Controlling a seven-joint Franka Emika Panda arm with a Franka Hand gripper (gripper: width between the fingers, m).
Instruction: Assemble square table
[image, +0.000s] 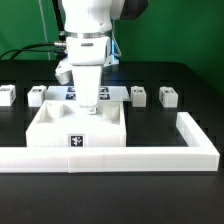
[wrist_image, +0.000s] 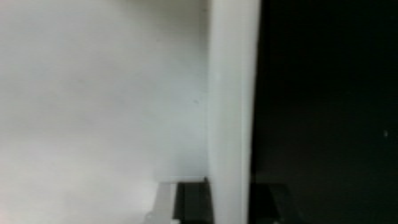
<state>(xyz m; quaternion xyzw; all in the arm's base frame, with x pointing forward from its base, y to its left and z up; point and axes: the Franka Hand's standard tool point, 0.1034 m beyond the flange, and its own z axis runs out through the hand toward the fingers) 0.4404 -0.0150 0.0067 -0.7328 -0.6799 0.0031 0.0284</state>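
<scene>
White on black, mostly: moulded white plastic parts on a matte black table (image: 200, 95), with a green backdrop (image: 190, 30) behind.

The exterior view gives the layout. The square table slab (image: 48, 122) lies flat near the middle with its raised rim up. A black-and-white tag (image: 76, 140) sits on its near wall. That wall is right at the long run of the L-shaped barrier (image: 120, 157) (touching or just beside, can't tell). The barrier's short run turns back at the exterior view's right.

Four block legs stand in a row behind the slab, apart from it. They are small tagged cubes: block leg (image: 8, 95) and block leg (image: 37, 95) toward the exterior view's left, block leg (image: 138, 95) and block leg (image: 167, 97) toward its right. The marker board (image: 58, 92) lies flat between them, partly hidden by the arm.

The gripper (image: 88, 109) comes straight down onto the slab's far rim. Its fingertips are too small to read in this view.

The wrist view fills that in. The rim (wrist_image: 231, 100) runs as a straight pale ridge between two dark fingers (wrist_image: 192, 205), with the jaws closed on it, so the gripper is clamped on the slab. Smooth, featureless white slab floor lies on one side of the ridge (slightly blurred), black table on the other. Legs, barrier and board show only in the exterior view.
</scene>
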